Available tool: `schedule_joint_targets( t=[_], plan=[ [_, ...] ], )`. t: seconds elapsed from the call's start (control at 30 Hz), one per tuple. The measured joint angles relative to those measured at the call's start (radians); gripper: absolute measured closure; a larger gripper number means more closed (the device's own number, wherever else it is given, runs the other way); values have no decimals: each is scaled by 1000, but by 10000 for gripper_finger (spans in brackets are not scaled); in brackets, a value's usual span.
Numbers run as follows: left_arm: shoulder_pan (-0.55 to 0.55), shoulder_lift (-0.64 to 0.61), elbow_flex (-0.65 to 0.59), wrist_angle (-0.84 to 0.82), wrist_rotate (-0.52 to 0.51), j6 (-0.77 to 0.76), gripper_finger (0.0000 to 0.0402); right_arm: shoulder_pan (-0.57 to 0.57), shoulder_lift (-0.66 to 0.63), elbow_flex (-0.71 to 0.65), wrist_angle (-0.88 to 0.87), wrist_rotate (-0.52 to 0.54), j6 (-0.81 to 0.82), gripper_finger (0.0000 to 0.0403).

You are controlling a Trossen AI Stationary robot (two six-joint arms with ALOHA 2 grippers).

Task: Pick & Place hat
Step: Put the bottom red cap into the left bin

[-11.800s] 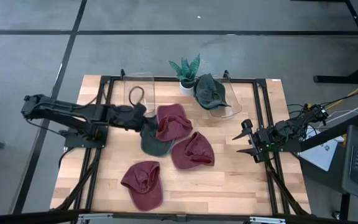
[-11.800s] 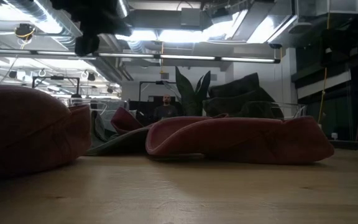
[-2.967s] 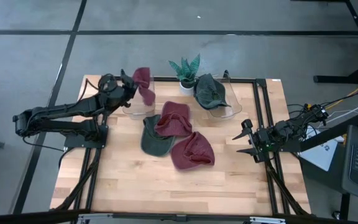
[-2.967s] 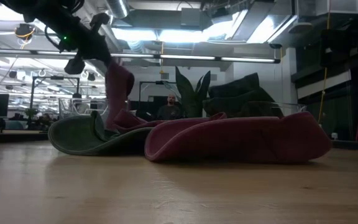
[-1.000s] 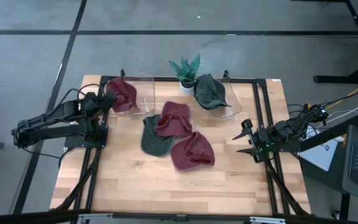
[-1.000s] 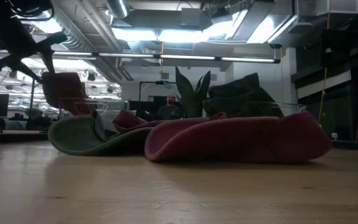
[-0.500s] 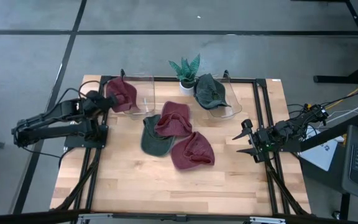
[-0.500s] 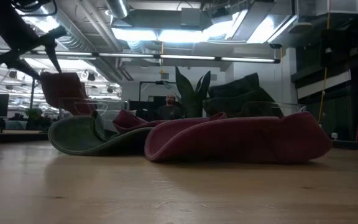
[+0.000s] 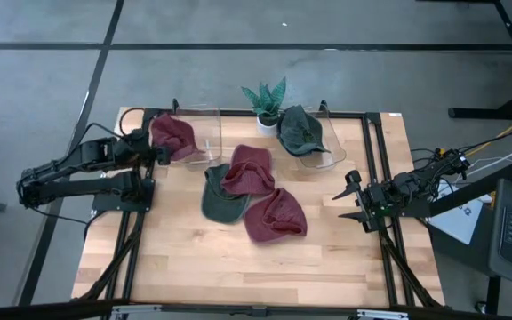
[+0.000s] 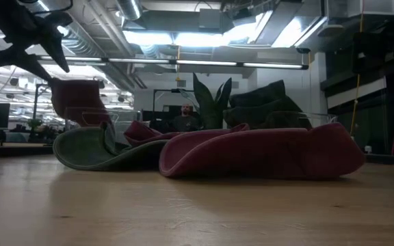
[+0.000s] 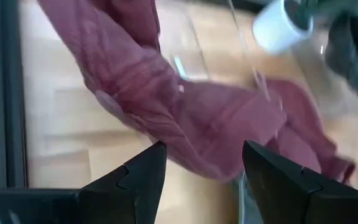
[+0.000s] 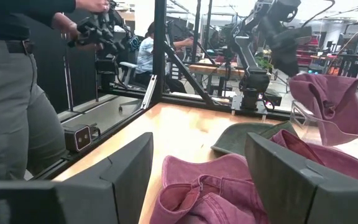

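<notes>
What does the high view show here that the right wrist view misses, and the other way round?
Only the high view shows the potted plant and the green hat in the right clear bin. Only the right wrist view shows a person standing beside the table. Both show the left claw, the maroon hat in the left clear bin, and the loose hats mid-table.

No readable text, label, brand, number or sign anywhere: none on the hats, bins, bench, or arms.
</notes>
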Motion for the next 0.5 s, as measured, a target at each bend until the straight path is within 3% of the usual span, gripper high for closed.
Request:
schedule_joint_targets(
  t=[0.33, 0.5],
  plan=[
    [-41, 2, 0, -23, 204, 76, 194, 0, 0, 0, 0, 0, 0, 150],
    [-71, 17, 1, 87, 274, 161, 194, 0, 0, 0, 0, 0, 0, 150]
  ],
)
